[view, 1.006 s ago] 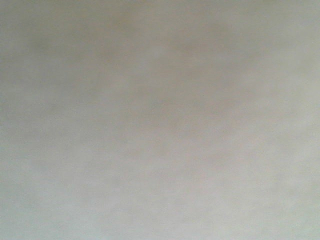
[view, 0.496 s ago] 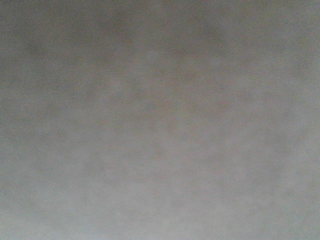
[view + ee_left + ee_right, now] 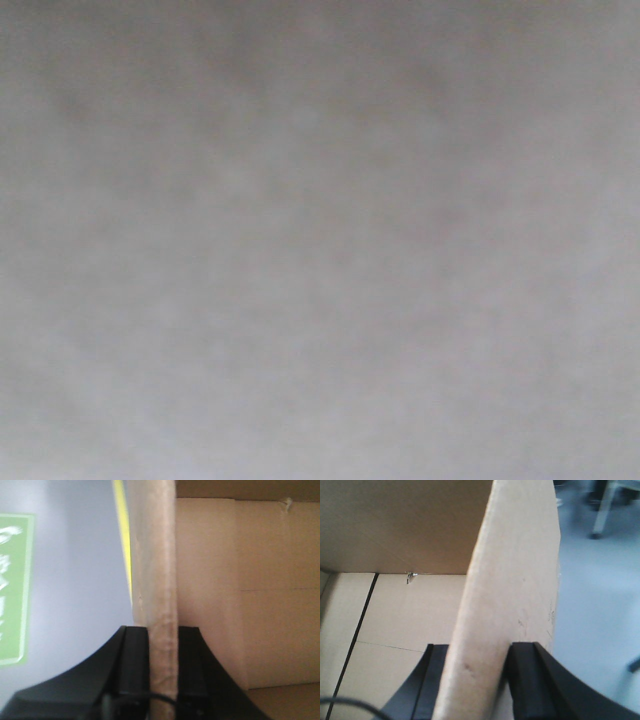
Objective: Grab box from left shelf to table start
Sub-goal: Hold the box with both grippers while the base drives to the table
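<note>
The box hangs between the two arms, open side to the wrist cameras. The left gripper is clenched on the top edge of one side wall, and the right gripper is clenched on the opposite wall in the same way. Neither the shelf nor the table is in view, so I cannot tell how near either one is.

The main risk, I think, is the thin cardboard. Each wall is pinched only at its rim, so it can bend, tear or slide out of the pads. If the arms do not move together, the box can twist.

The left wrist view shows a green sign outside the box. The right wrist view shows the grey floor instead. The front view gives only a grey blur.
</note>
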You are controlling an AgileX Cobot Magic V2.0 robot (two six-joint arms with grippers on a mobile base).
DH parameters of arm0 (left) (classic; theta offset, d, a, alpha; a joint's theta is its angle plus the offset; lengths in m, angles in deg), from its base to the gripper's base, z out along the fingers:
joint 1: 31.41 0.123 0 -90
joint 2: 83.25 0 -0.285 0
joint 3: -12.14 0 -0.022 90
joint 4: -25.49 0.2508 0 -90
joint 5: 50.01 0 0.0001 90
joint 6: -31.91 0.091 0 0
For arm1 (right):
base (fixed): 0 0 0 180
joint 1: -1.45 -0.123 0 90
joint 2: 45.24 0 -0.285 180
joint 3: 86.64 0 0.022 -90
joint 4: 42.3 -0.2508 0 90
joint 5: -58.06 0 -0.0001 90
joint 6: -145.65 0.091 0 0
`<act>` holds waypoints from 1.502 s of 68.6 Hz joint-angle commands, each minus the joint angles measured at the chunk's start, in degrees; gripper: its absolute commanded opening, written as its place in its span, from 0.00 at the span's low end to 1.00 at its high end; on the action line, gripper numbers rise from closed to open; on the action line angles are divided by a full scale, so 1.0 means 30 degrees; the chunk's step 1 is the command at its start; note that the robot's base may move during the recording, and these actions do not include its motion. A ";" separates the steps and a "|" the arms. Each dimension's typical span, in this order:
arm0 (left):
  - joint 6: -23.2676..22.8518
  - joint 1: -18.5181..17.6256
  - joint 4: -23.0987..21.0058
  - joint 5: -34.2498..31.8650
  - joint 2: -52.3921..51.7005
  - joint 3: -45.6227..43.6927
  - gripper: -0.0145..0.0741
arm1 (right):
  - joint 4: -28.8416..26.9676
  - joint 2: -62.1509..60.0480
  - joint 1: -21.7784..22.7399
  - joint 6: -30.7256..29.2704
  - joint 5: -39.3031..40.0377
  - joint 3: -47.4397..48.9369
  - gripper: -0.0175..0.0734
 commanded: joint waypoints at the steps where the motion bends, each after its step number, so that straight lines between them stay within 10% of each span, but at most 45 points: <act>1: 0.0117 -0.0091 -0.0167 -0.2216 0.0146 -0.0615 0.06 | 0.0875 0.0052 0.0092 0.0070 0.3118 0.0732 0.25; 103: 0.0117 -0.0091 -0.0167 -0.2216 0.0146 -0.0615 0.06 | 0.0875 0.0052 0.0092 0.0070 0.3121 0.0732 0.25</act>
